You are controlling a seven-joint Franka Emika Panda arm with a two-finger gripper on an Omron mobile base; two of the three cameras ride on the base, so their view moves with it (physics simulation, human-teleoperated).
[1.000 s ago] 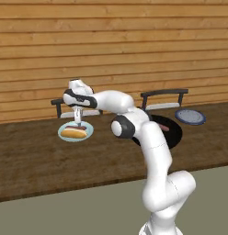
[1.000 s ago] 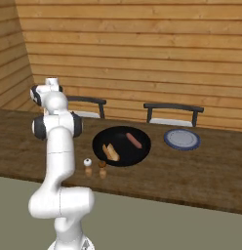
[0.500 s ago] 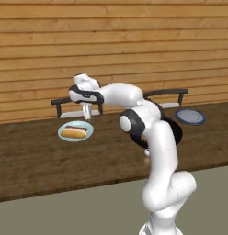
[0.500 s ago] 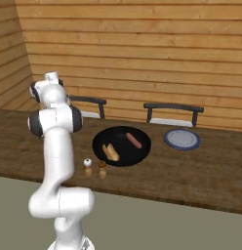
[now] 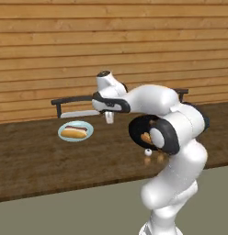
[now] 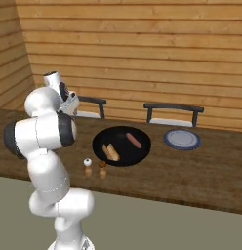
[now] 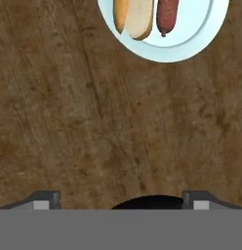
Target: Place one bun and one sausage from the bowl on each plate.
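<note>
Gripper (image 5: pixel 109 120) empty, fingers apart, swung right off pale blue-green plate (image 5: pixel 75 131); bun, sausage left there; black bowl (image 6: pixel 121 145) next.

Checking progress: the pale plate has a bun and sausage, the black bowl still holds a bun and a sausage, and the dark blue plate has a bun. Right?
Not quite. The right base view shows the dark blue plate bare. The pale plate and black bowl are as you said.
</note>
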